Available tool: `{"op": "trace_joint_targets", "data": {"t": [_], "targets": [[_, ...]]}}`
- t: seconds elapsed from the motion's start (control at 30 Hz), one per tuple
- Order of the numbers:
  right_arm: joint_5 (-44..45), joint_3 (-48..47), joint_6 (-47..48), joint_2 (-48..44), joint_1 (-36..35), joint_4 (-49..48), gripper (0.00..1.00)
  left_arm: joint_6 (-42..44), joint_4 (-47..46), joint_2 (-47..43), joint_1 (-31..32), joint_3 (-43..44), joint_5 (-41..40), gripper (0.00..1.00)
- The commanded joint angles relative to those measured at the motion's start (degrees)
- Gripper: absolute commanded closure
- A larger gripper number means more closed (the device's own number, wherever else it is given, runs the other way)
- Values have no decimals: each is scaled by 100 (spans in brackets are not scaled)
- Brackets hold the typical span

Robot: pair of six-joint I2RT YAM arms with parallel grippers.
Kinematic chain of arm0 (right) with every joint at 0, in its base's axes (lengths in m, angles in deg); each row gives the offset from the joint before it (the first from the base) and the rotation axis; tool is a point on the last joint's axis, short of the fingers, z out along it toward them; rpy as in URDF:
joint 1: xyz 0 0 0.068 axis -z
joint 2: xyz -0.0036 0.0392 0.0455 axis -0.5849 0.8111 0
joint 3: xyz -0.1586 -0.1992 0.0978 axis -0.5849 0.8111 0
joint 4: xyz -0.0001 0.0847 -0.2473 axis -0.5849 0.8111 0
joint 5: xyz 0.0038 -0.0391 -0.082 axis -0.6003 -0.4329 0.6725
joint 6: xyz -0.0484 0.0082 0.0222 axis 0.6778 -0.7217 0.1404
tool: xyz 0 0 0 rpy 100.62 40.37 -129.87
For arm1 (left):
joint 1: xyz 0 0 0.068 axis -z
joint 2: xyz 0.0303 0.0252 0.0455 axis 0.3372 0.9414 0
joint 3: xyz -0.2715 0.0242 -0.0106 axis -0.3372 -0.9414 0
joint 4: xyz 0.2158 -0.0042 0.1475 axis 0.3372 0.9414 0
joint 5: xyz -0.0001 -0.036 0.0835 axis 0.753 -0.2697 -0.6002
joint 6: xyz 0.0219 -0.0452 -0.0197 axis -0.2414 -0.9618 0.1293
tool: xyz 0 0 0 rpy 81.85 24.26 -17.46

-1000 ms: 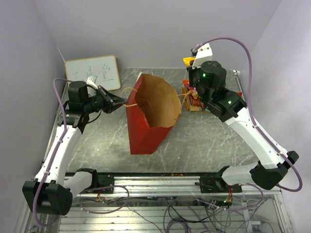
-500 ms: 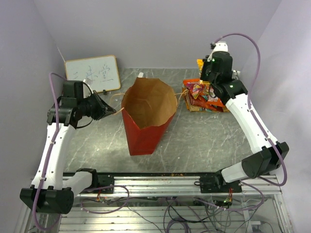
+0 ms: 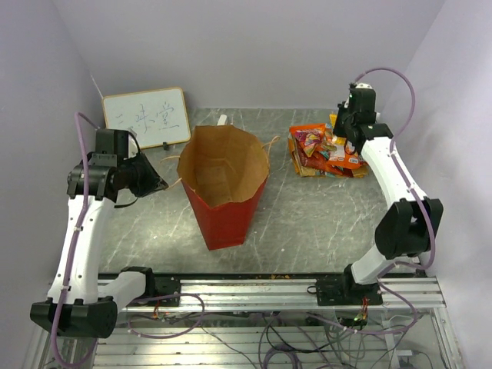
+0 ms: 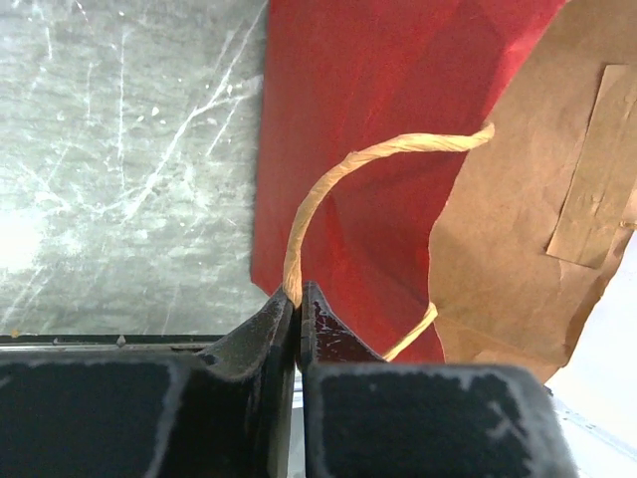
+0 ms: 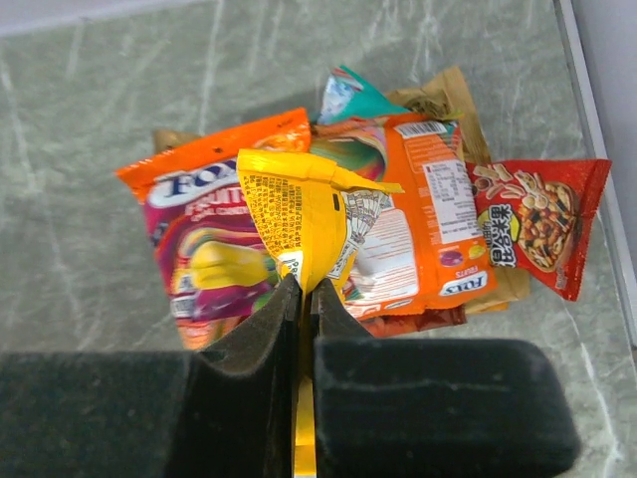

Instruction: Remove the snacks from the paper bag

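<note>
While my left gripper (image 4: 297, 297) pinches the paper bag's (image 3: 231, 207) cord handle (image 4: 328, 179) and my right gripper (image 5: 305, 291) clamps a yellow packet (image 5: 299, 214) over the snacks (image 3: 323, 152) heaped on the table (image 3: 307, 223) beside the bag, whose visible inside looks empty, I judge only this drop remains.

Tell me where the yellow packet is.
Right wrist view: the yellow packet is pinched in the right hand over the snack pile, on the far right side, right of the paper bag.

I see a grey marbled table (image 3: 323, 223) carrying the upright red paper bag (image 3: 227, 211) mid-table, snack packets (image 3: 319, 154) piled far right, and a whiteboard (image 3: 146, 117) far left.
</note>
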Motion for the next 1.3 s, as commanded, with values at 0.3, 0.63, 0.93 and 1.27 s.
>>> {"op": "trace_joint_targets", "data": {"t": [0.3,0.63,0.93,1.27], "targets": [[-279,60,566,937,683,-393,100,361,238,38,-56,449,-122,63],[-851,-71,1008,1475,843,-541,100,491,249,107,-58,898,29,30],[-1192,120,957,1514,844,-616,94,577,428,124,-60,1394,-137,7],[-1661,383,958,1464,842,-802,88,693,649,211,-61,2027,-427,2]]}}
